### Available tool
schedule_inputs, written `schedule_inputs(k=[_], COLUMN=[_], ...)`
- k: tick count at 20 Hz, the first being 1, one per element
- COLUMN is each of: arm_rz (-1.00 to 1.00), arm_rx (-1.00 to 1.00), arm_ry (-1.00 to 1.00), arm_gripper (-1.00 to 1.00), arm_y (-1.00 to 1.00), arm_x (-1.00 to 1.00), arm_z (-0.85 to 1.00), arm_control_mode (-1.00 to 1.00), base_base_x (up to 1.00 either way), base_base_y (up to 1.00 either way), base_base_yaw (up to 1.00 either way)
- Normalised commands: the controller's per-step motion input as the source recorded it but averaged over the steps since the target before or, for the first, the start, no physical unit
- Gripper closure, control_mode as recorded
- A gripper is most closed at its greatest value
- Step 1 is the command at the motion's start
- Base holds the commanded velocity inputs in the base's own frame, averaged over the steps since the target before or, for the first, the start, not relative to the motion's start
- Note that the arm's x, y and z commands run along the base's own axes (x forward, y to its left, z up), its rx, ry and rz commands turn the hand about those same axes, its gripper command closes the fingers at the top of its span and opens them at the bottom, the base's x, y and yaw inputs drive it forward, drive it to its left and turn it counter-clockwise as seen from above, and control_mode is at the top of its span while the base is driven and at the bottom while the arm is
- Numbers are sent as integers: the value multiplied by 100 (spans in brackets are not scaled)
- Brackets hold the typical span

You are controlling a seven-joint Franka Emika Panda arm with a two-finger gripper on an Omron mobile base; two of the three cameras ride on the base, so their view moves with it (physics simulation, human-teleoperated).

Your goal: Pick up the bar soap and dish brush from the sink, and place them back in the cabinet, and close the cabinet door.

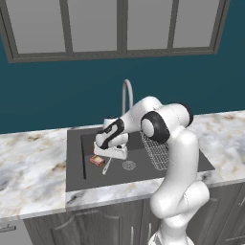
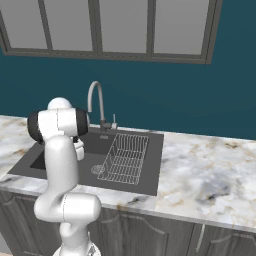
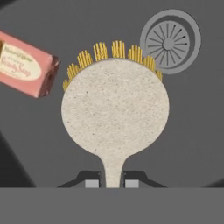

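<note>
Gripper clamps dish brush; bar soap label (script, perhaps "Soap") unreadable.

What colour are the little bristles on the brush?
Yellow-gold, poking out around the speckled cream head of the brush. The hand view shows them best.

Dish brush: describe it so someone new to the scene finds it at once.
Look in the dark sink under the gooseneck faucet. The dish brush sits by the round drain, its thin handle between the shut jaws. Its speckled cream round head fringed with yellow bristles sets it apart from the pink bar soap.
</note>
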Motion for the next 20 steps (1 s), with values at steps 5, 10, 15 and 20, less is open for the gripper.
schedule_inputs(k=[5, 10, 15, 20], arm_rz=[0, 0, 0, 1], arm_rx=[0, 0, 0, -2], arm_ry=[0, 0, 0, 0], arm_gripper=[100, 100, 100, 100], arm_y=[0, 0, 0, 1], arm_x=[0, 0, 0, 0], arm_z=[40, 39, 38, 33], arm_control_mode=[-100, -100, -100, -100], base_base_x=[0, 0, 0, 0], base_base_y=[0, 0, 0, 0], base_base_yaw=[0, 0, 0, 0])
